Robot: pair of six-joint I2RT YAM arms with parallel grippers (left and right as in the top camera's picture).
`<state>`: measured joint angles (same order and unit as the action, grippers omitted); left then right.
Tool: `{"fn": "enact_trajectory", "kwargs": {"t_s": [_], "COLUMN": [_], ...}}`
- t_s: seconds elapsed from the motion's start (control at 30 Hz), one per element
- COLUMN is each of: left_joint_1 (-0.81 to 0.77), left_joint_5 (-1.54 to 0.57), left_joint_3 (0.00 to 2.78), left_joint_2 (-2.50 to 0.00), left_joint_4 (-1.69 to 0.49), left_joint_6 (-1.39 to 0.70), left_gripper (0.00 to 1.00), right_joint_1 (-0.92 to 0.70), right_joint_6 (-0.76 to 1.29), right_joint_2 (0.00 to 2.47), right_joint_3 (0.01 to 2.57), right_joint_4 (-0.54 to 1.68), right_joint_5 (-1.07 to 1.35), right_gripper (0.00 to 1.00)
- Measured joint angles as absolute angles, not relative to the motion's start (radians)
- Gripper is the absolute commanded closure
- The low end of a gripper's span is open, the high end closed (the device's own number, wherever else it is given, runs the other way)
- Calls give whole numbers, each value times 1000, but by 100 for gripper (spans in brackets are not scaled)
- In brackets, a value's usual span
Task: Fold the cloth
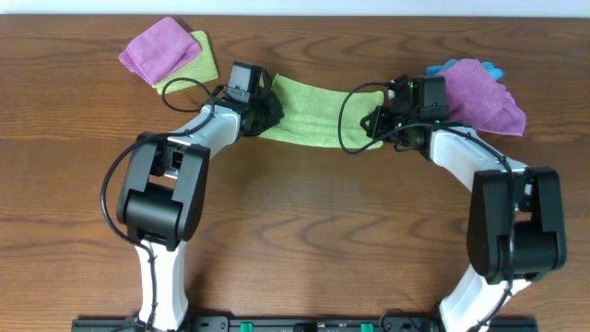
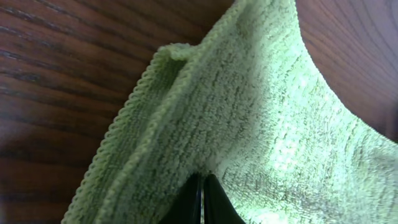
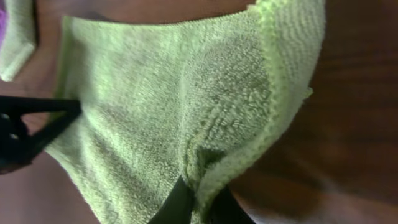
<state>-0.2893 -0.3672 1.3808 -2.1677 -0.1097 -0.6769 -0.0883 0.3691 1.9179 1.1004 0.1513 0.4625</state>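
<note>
The cloth [image 1: 318, 111], a lime-green towel, hangs stretched in a sagging band between my two grippers at the back middle of the table. My left gripper [image 1: 267, 112] is shut on its left end. In the left wrist view the dark fingertips [image 2: 193, 199] pinch the fabric [image 2: 261, 112], and a doubled hem runs off to the left. My right gripper [image 1: 373, 122] is shut on the right end. In the right wrist view the cloth [image 3: 161, 93] spreads out from the pinch of the right gripper [image 3: 202, 190], and the left gripper's black fingers [image 3: 25, 127] show at the far edge.
A purple cloth [image 1: 159, 48] lies on another lime-green cloth [image 1: 195, 63] at the back left. Behind the right arm, a purple cloth [image 1: 484, 97] covers a bright blue one [image 1: 452, 67]. The wooden table [image 1: 313, 231] is bare in front of the arms.
</note>
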Motion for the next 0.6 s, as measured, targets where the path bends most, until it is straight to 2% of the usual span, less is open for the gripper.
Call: {"fn": "enact_trajectory", "kwargs": {"t_s": [0.13, 0.17, 0.23, 0.27, 0.3, 0.43, 0.6], "left_joint_1": [-289, -289, -289, -289, -289, -281, -256], "left_joint_5": [-368, -368, -370, -371, -371, -370, -364], "left_joint_3": [1381, 1381, 1381, 1381, 1381, 1381, 1380], "left_joint_2": [-2168, -2168, -2167, -2167, -2167, -2160, -2124], "left_joint_4": [-112, -112, -114, -115, -116, -135, -180], "left_joint_6": [-677, -677, -677, -677, -677, -669, -638], "left_gripper": [94, 94, 94, 94, 94, 94, 94], "right_joint_1": [-88, -88, -88, -88, -88, -81, -67], "right_joint_6": [362, 362, 360, 358, 355, 352, 347], "right_joint_2": [1918, 1918, 1918, 1918, 1918, 1917, 1907], "right_joint_3": [1100, 1100, 1100, 1100, 1100, 1100, 1100], "right_joint_4": [160, 160, 160, 163, 168, 201, 239], "right_joint_5": [450, 448, 446, 437, 429, 407, 371], "right_gripper": [99, 96, 61, 39, 32, 17, 12]}}
